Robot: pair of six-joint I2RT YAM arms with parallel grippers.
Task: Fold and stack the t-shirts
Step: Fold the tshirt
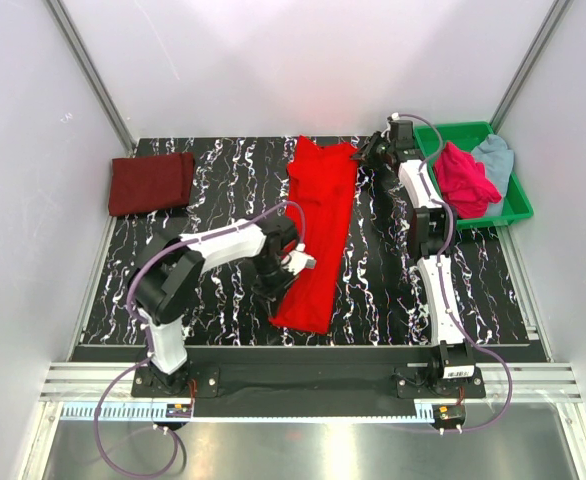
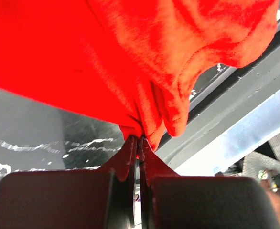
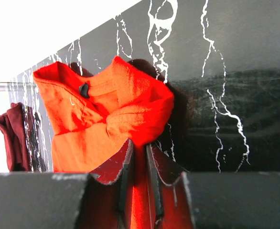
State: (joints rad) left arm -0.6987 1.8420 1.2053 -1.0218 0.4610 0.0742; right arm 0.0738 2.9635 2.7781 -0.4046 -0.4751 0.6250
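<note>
The left gripper [image 2: 139, 139] is pinched closed on a fold of the bright red t-shirt [image 1: 318, 235] at its near end, close to the front edge of the table [image 1: 223, 190]. The right gripper [image 3: 139, 148] clamps the same shirt's far end, with cloth bunched in its jaws. The shirt lies as a long strip on the black marbled surface between the arms. A dark maroon t-shirt [image 1: 151, 183] sits folded at far left. The magenta-pink t-shirt [image 1: 463, 178] and pale grey-blue t-shirt [image 1: 495, 158] lie crumpled in the green tray [image 1: 518, 208] at far right.
</note>
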